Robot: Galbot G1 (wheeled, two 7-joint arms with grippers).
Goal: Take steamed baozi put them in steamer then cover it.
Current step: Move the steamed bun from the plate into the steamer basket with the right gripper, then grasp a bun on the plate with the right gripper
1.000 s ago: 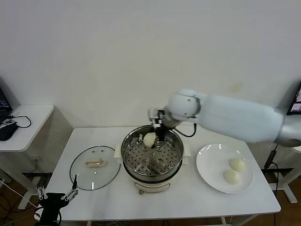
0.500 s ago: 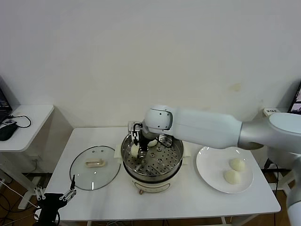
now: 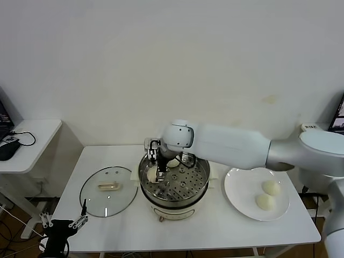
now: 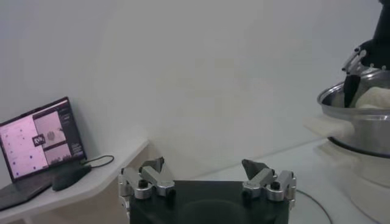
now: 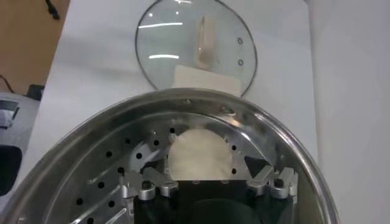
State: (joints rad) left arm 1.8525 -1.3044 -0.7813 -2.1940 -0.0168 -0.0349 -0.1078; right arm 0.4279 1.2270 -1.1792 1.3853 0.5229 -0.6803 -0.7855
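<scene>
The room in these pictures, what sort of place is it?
Probably a lab or office staged as a kitchen: a white table against a bare wall holds an electric steamer and a plate of baozi, and a side desk holds an open laptop.

No text, label or number is legible on anything in view.

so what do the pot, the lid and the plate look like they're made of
The steamer looks like polished stainless steel: mirror-bright wall and a perforated tray, on a cream base that seems plastic. The cover looks like clear glass with a metal rim; the table shows through it. The plate is glossy white, probably ceramic, possibly melamine.
</scene>
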